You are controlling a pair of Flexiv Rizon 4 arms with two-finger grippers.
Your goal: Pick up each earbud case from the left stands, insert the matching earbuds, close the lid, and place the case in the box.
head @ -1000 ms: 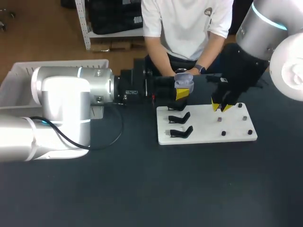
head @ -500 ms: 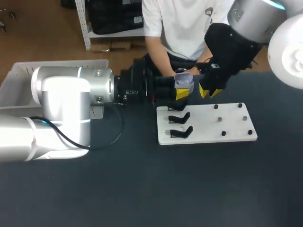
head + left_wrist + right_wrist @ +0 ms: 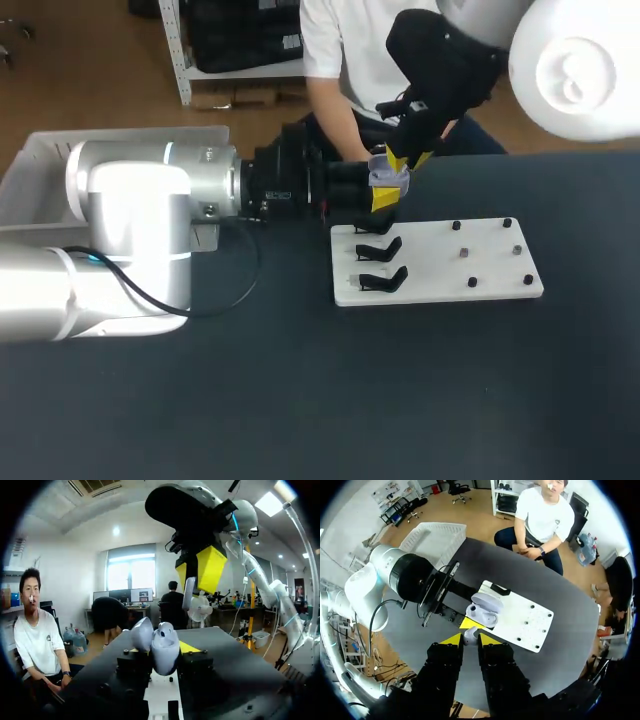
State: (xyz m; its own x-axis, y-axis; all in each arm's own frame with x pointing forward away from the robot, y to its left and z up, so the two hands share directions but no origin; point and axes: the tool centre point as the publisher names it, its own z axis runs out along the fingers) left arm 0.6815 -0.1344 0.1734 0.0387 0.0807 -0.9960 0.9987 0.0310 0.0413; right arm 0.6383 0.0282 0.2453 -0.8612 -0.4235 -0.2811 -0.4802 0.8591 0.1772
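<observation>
Hovering just above the open earbud case, the right gripper pinches a white earbud; the left gripper clamps the case from both sides.

One case, one earbud, three stands, perhaps six pegs, one box

Right gripper above the case (3 stands left on board).

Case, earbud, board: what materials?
Case: pale lilac-grey plastic by the look, smooth, soft sheen on its rounded lid.
Earbud: likely the same plastic; too small to be sure.
Board: white, matte, flat sheet; plastic or painted, cannot tell.
</observation>
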